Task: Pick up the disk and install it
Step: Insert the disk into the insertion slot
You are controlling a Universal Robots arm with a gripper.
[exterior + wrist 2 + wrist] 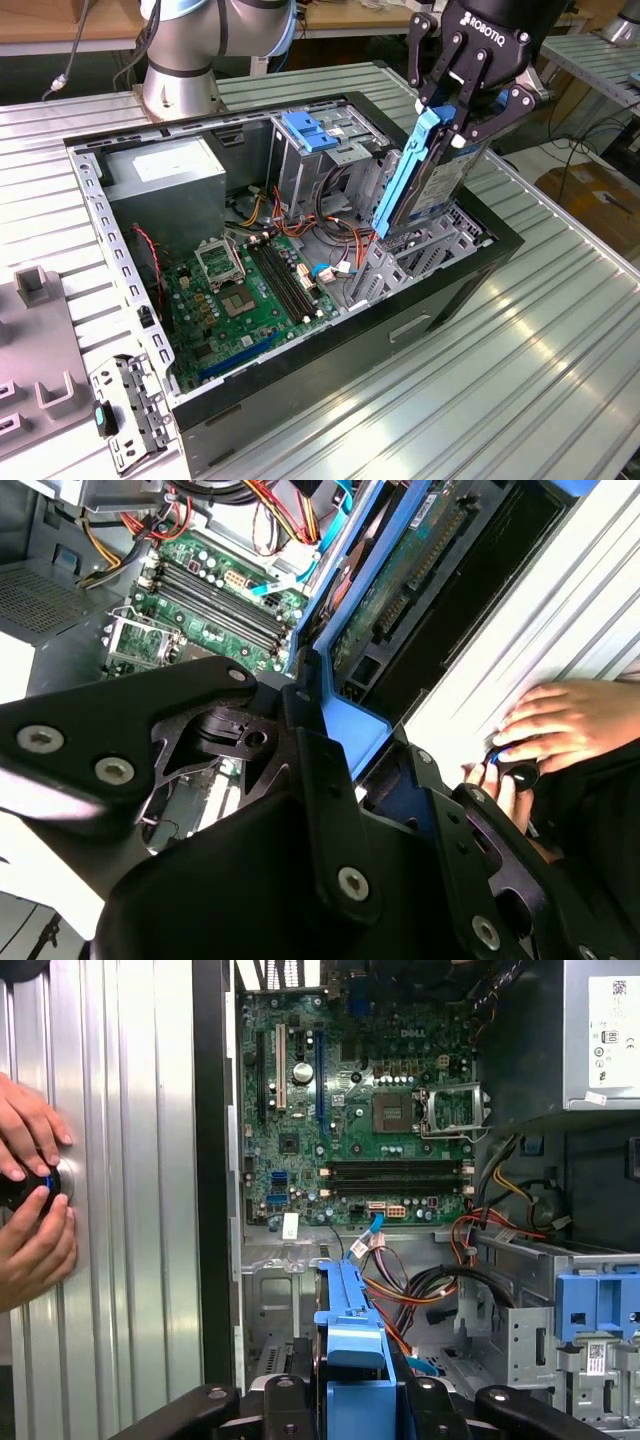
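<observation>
Over the open computer case (330,372), toward the exterior view's right, the disk (432,185) is held steeply tilted, with one blue side rail (405,180) turned to the camera and the lower end down at the metal bay walls by the case's edge. It is gripped at its upper end by the gripper (462,122), whose fingers (505,108) are clamped on it. Motherboard (240,290), grey power supply (165,172) and blue-handled drive cage (310,135) are seen inside the case. In the first wrist view a person's hands (32,1245) are seen on the ribbed table (130,1160), around a small black object (20,1188).
</observation>
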